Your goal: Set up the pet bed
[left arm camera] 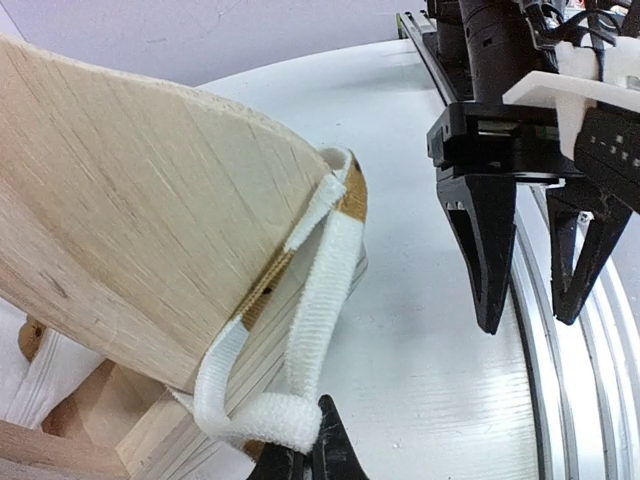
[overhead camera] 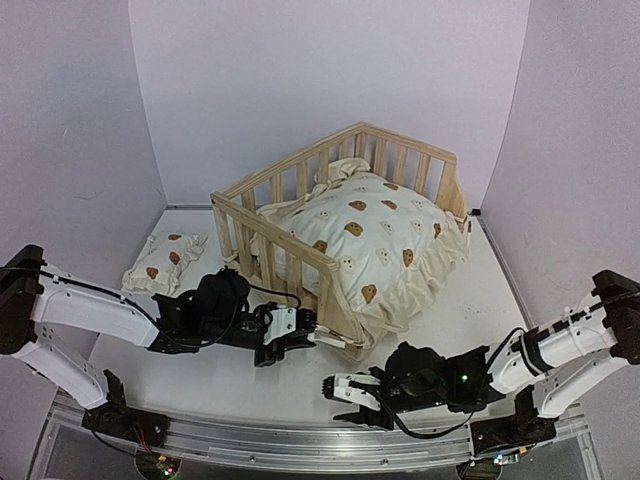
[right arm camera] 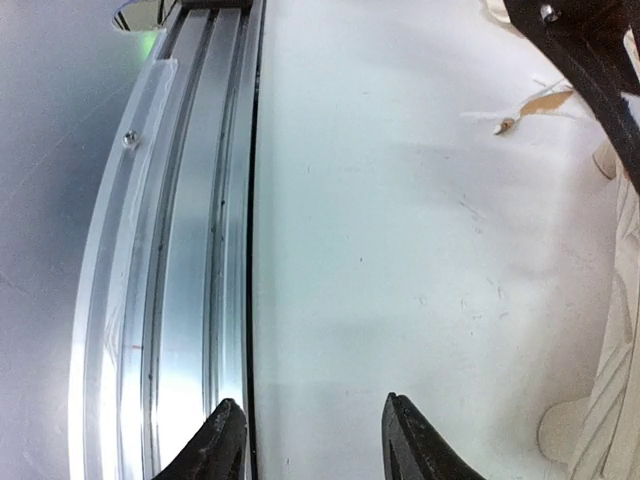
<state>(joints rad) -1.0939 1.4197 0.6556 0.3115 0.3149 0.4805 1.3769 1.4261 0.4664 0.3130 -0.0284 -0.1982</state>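
Far left, on the white table (overhead camera: 450, 330): small bear-print pillow (overhead camera: 165, 262), lying flat, outside the frame and near its left rail.

Next along: left gripper (overhead camera: 312, 337), held low at the near corner of the wooden frame (overhead camera: 275, 236). Fingers together, pinched on the folded end of a white tie (left arm camera: 318, 300). Tie running up round the edge of the frame's rounded corner board, looped and standing off the wood in the left wrist view.

Centre to right: frame standing on the table, slatted rails on three sides, open side facing near right. Inside it, cream bear-print cushion (overhead camera: 380, 240), ruffled edge spilling over the open side and past the near corner onto the table.

Lower right: right gripper (overhead camera: 335, 398), in front of the frame, near the left gripper but apart from it. Fingers apart, nothing between them. Positioned over bare table just inside the metal rail (right arm camera: 190, 250) at the near edge; contact with the table surface not determinable.
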